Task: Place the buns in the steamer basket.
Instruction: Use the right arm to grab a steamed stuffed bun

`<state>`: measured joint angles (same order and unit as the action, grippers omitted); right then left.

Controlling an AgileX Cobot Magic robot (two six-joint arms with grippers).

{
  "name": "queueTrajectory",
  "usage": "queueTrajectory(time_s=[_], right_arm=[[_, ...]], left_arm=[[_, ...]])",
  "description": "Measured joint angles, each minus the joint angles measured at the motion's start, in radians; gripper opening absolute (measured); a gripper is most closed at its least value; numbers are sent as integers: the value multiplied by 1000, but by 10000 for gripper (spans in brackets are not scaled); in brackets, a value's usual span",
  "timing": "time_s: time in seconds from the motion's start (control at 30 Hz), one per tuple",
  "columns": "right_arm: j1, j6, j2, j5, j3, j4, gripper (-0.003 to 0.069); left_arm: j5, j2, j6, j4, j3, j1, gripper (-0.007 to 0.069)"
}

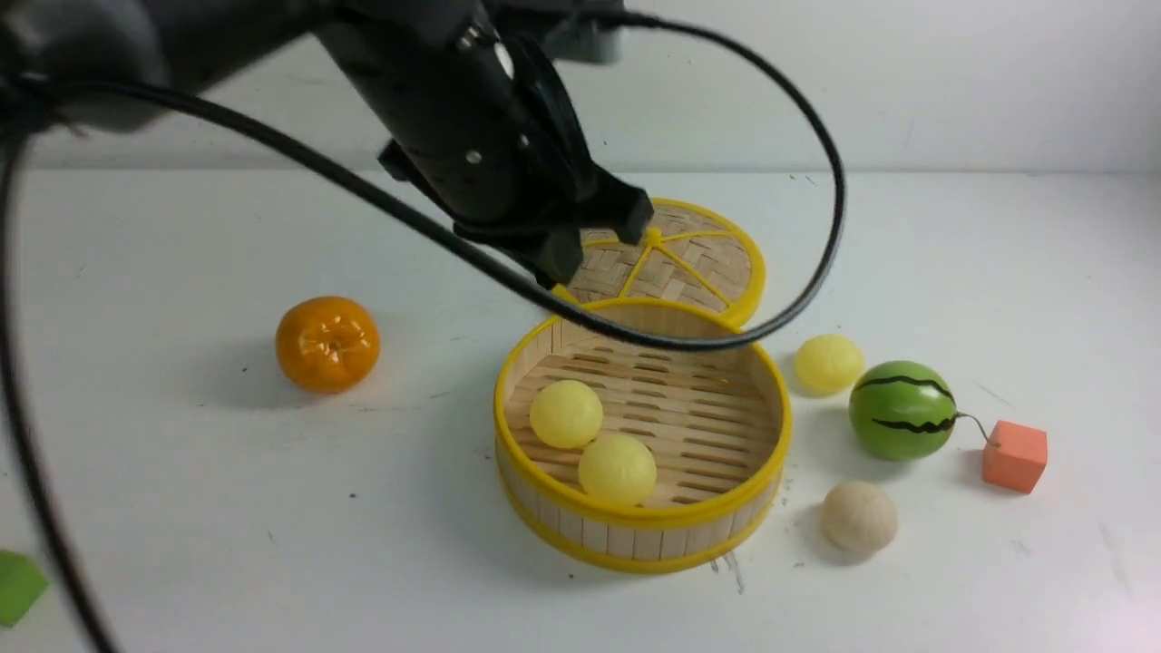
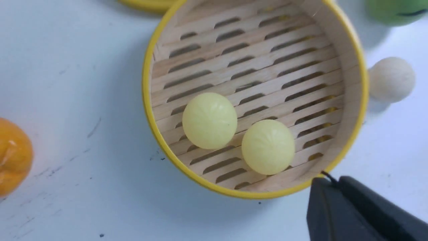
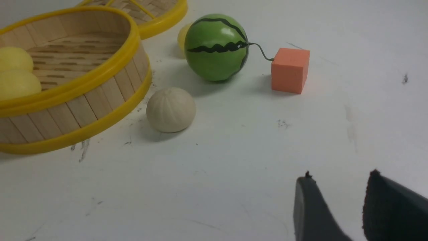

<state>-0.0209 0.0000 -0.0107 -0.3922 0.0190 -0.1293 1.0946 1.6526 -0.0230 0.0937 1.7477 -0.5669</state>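
Observation:
The steamer basket [image 1: 639, 519] stands mid-table and holds two pale yellow buns [image 1: 566, 414] [image 1: 617, 469] close together at its near left; they also show in the left wrist view [image 2: 209, 120] [image 2: 268, 146]. A third yellow bun [image 1: 828, 364] lies on the table right of the basket. The beige bun [image 1: 859, 517] lies at its near right, also in the right wrist view [image 3: 171, 109]. My left gripper [image 1: 594, 240] hangs above the basket's near side, shut and empty [image 2: 329, 180]. My right gripper [image 3: 339, 175] is open and empty, over bare table, apart from the beige bun.
The woven lid [image 1: 707, 263] lies flat behind the basket. An orange [image 1: 327, 344] sits to the left. A watermelon ball [image 1: 902, 410] and an orange-red cube [image 1: 1014, 456] sit to the right. The left arm's black cable [image 1: 816, 263] loops over the basket.

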Motion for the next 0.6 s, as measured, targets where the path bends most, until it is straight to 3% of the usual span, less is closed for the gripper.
queueTrajectory(time_s=[0.1,0.17,0.23,0.47,0.6], right_arm=[[0,0,0,0,0,0,239],[0,0,0,0,0,0,239],[0,0,0,0,0,0,239],[0,0,0,0,0,0,239],[0,0,0,0,0,0,239]], left_arm=[[-62,-125,-1,8,-116,0,-13],[-191,-310,-1,23,-335,0,-13],[-246,-378,-1,26,-424,0,-13],[-679,-916,-1,57,-1115,0,-13],[-867,-1142,-1,75,-1346,0,-13]])
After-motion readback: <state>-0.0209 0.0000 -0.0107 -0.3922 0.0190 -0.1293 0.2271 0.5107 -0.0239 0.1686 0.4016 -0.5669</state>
